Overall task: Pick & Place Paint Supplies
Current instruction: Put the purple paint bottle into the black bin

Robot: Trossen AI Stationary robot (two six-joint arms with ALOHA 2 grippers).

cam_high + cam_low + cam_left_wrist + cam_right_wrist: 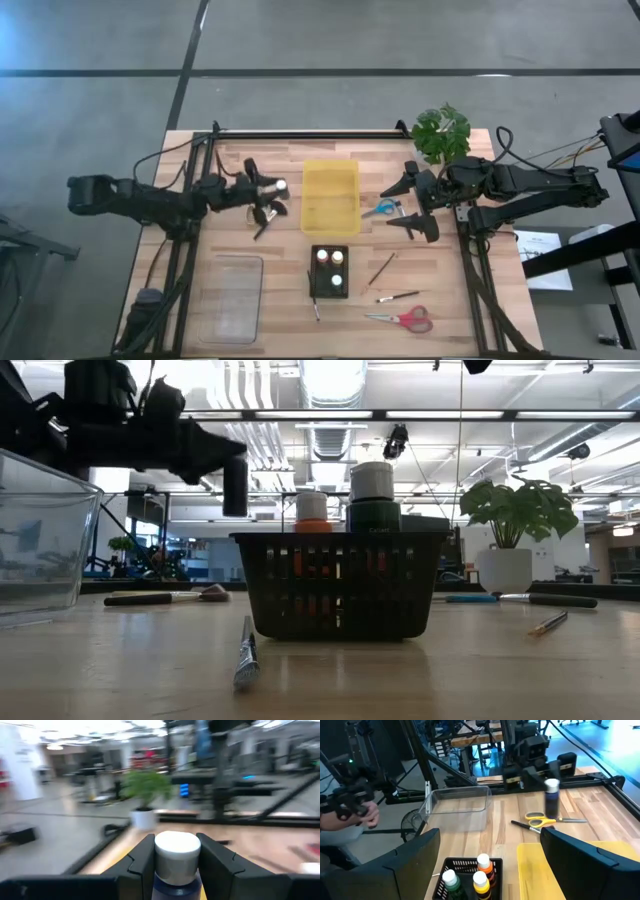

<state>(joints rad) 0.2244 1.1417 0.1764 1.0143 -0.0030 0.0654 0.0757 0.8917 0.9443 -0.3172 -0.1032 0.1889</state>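
**High view: left gripper carrying a white-capped bottle**

Your left gripper (272,187), centre-left of frame, is clamped on a white-capped bottle (177,855) just left of the yellow bin (330,196). Your right gripper (408,204), jaws wide apart and empty, sits right of the bin over blue scissors (381,209). Lower centre, the black basket (329,270) holds more bottles; brushes (381,268) lie to its right.

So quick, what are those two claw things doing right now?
Left gripper: closed on a white-capped dark paint bottle.
Right gripper: open, holding nothing.
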